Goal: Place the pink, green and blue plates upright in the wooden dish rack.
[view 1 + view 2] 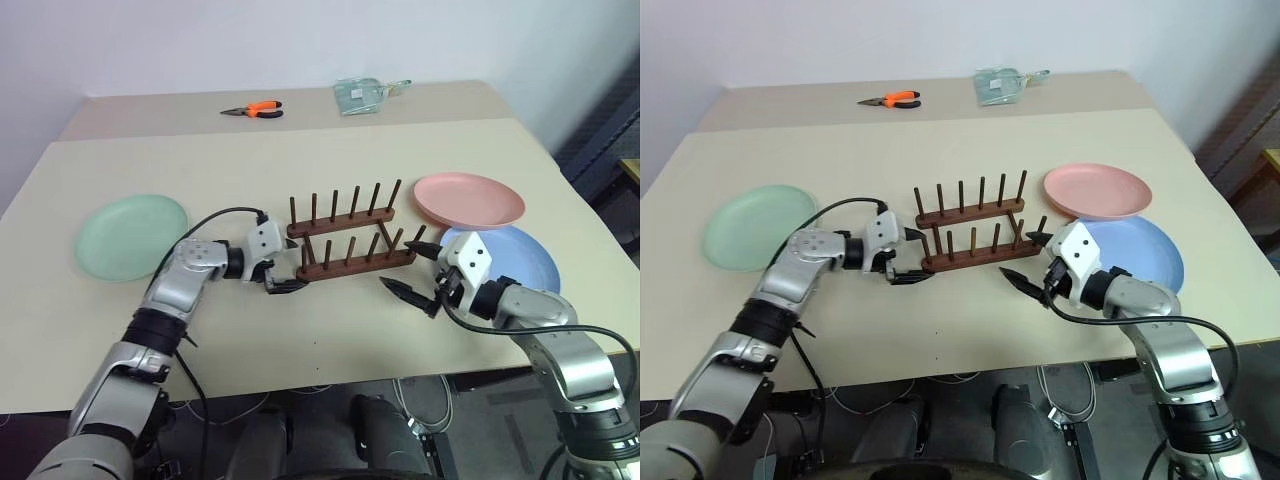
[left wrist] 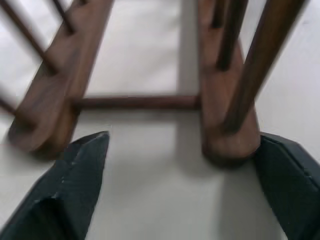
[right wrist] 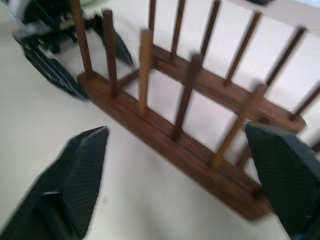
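Wooden dish rack (image 1: pixel 347 236): standing mid-desk (image 1: pixel 300 150), holding no plates. Left tool (image 1: pixel 283 273) and right tool (image 1: pixel 412 268) flanking its ends, both released. Green plate (image 1: pixel 131 236) lying far left; pink plate (image 1: pixel 469 199) overlapping blue plate (image 1: pixel 525 258) right.

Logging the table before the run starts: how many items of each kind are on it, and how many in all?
Plates: 3, pink, green, blue
Dish rack: 1
Pliers: 1
Clear dustpan at the far edge: 1
Total: 6
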You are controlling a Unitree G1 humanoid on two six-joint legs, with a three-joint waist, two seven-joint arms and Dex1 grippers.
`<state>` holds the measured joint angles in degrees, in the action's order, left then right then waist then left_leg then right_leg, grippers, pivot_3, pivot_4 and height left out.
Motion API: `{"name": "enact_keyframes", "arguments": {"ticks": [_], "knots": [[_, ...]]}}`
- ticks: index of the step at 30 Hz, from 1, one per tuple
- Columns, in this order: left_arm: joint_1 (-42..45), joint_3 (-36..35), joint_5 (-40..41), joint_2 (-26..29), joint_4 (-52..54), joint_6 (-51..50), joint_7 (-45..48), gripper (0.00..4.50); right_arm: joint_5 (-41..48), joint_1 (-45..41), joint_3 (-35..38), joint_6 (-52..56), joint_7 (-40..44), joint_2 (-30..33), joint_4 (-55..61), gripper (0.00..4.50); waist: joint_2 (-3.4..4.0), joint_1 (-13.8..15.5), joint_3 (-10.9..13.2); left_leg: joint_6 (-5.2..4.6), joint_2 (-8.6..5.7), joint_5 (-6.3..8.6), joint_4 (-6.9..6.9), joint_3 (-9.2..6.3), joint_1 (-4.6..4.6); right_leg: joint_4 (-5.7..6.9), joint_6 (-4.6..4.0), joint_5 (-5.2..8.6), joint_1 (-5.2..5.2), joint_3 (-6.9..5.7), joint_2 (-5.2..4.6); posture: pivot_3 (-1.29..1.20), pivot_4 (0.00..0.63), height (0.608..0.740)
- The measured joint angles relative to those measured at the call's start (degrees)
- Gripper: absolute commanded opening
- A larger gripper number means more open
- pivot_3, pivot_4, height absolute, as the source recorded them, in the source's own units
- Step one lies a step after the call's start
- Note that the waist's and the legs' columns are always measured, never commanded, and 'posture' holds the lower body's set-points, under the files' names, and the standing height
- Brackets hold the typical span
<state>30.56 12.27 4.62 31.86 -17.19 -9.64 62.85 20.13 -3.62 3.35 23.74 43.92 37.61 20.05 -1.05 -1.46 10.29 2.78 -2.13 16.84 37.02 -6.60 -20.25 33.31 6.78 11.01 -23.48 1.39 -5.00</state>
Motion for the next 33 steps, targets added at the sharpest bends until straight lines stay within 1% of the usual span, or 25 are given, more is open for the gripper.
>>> {"name": "enact_keyframes", "arguments": {"ticks": [1,2,4,5,6,8,9,11,13,15,19,25,30,31,32,33], "knots": [[-2.09,-0.95,1.26,1.68,2.62,-2.37,0.75,3.08,0.01,0.82,0.48,0.41,0.37,0.90,-0.05,2.21,0.01,-0.18,0.00,-0.01,0.02,0.01,-0.01,-0.01,0.02,0.04,0.00,0.01,0.00,-0.01,0.01,0.00,0.150,0.740],[-4.42,-1.76,2.41,3.33,5.92,-5.00,1.40,2.59,-0.03,1.18,0.55,0.84,0.52,1.38,-0.07,1.72,0.01,-0.35,0.00,-0.02,0.04,0.01,-0.02,-0.01,0.02,0.04,-0.03,0.02,-0.02,-0.01,0.03,0.00,0.150,0.740],[-7.89,-2.39,3.69,5.05,12.24,-9.25,1.63,1.61,-0.76,1.48,-0.30,1.68,0.70,2.03,-0.10,0.75,0.03,-0.35,-0.01,-0.02,0.03,0.01,-0.01,-0.02,0.01,0.03,-0.15,0.13,0.01,-0.01,0.01,0.00,0.150,0.740],[-8.88,-2.36,4.10,5.01,14.45,-10.96,1.30,1.15,-1.68,1.52,-1.18,1.62,0.72,2.27,-0.33,0.24,0.04,-0.23,-0.02,-0.02,0.02,0.01,0.02,-0.01,0.00,0.02,-0.12,0.15,0.02,-0.01,0.00,0.00,0.150,0.740],[-10.06,-2.21,4.34,4.75,16.86,-12.42,0.72,1.13,-2.96,1.41,-2.34,1.20,0.54,2.33,-0.78,0.04,0.03,0.02,-0.03,-0.01,0.01,0.01,0.04,-0.01,-0.01,0.00,-0.11,0.17,0.03,-0.01,-0.01,0.00,0.150,0.740],[-12.28,-0.96,4.69,2.47,21.87,-15.34,-1.27,1.13,-5.96,0.54,-5.25,0.76,-0.66,1.80,-2.80,0.04,0.03,0.74,-0.02,-0.01,-0.03,0.01,0.11,-0.02,-0.08,-0.07,-0.03,0.24,0.04,-0.01,-0.04,0.00,0.150,0.740],[-12.90,0.17,4.61,0.05,23.82,-16.92,-3.42,1.13,-8.10,-1.21,-7.21,0.74,-2.01,0.72,-4.83,0.04,0.03,0.96,-0.02,-0.01,-0.06,0.01,0.17,-0.02,-0.10,-0.09,-0.03,0.24,0.06,-0.01,-0.06,0.00,0.150,0.740],[-13.01,2.62,3.47,-3.70,25.32,-18.12,-7.09,1.13,-11.36,-3.84,-10.06,0.68,-3.74,-0.36,-7.34,0.04,0.03,1.22,-0.02,0.00,-0.11,0.00,0.26,-0.03,-0.14,-0.08,-0.03,0.22,0.07,0.00,-0.09,0.00,0.150,0.740],[-12.88,4.32,1.53,-5.61,26.28,-18.75,-10.89,1.13,-14.59,-6.11,-12.41,-0.79,-5.09,-0.60,-9.01,0.04,0.01,1.01,-0.05,0.00,-0.10,0.00,0.21,-0.03,-0.08,-0.06,-0.16,0.14,0.07,0.00,-0.07,0.00,0.150,0.740],[-12.40,5.05,-0.23,-7.30,26.22,-19.59,-14.52,1.13,-16.76,-8.07,-13.17,-1.72,-6.93,-2.05,-11.34,0.04,0.01,0.87,-0.13,0.00,-0.09,0.00,0.19,-0.03,-0.02,-0.03,-0.17,0.13,0.11,0.00,-0.06,0.00,0.150,0.740],[-9.43,6.19,-3.98,-12.09,21.82,-19.60,-23.52,1.13,-20.19,-12.45,-14.31,-2.56,-10.44,-5.22,-16.61,0.04,0.00,0.98,-0.18,0.02,-0.11,-0.02,0.29,-0.06,0.08,0.01,-0.06,0.19,0.26,-0.01,-0.06,0.00,0.150,0.740],[-5.41,5.65,-5.30,-13.84,14.51,-16.79,-30.87,1.13,-23.41,-16.54,-14.75,-5.70,-13.47,-7.24,-23.29,0.04,0.05,0.65,-0.31,0.02,-0.10,-0.03,0.23,-0.05,0.18,0.07,0.02,0.08,0.26,-0.01,-0.03,0.00,0.150,0.740],[-3.95,4.81,-5.41,-13.37,11.00,-14.16,-32.02,1.13,-24.39,-18.28,-14.55,-8.04,-14.67,-7.68,-27.04,0.04,0.12,0.47,-0.38,0.03,-0.09,-0.03,0.16,-0.04,0.22,0.08,-0.01,0.01,0.25,-0.01,-0.02,0.00,0.150,0.740],[-3.83,4.80,-5.42,-13.34,10.64,-13.78,-32.06,1.13,-24.16,-18.29,-14.43,-8.06,-14.21,-7.65,-27.00,0.54,0.13,0.49,-0.38,0.03,-0.09,-0.03,0.16,-0.04,0.22,0.08,-0.01,0.01,0.25,0.00,-0.03,0.00,0.150,0.740],[-3.84,4.79,-5.42,-13.34,10.55,-13.59,-32.14,1.13,-23.44,-18.22,-13.93,-7.94,-12.97,-7.38,-26.68,0.83,0.14,0.51,-0.38,0.03,-0.09,-0.03,0.17,-0.04,0.21,0.08,-0.01,0.00,0.25,0.00,-0.03,0.00,0.150,0.740],[-3.80,4.78,-5.42,-13.35,10.55,-13.55,-32.18,1.13,-22.47,-17.83,-13.43,-7.87,-11.23,-6.79,-25.83,1.25,0.14,0.53,-0.38,0.02,-0.09,-0.03,0.17,-0.04,0.21,0.07,-0.01,0.00,0.25,0.00,-0.02,0.00,0.150,0.740]]}}
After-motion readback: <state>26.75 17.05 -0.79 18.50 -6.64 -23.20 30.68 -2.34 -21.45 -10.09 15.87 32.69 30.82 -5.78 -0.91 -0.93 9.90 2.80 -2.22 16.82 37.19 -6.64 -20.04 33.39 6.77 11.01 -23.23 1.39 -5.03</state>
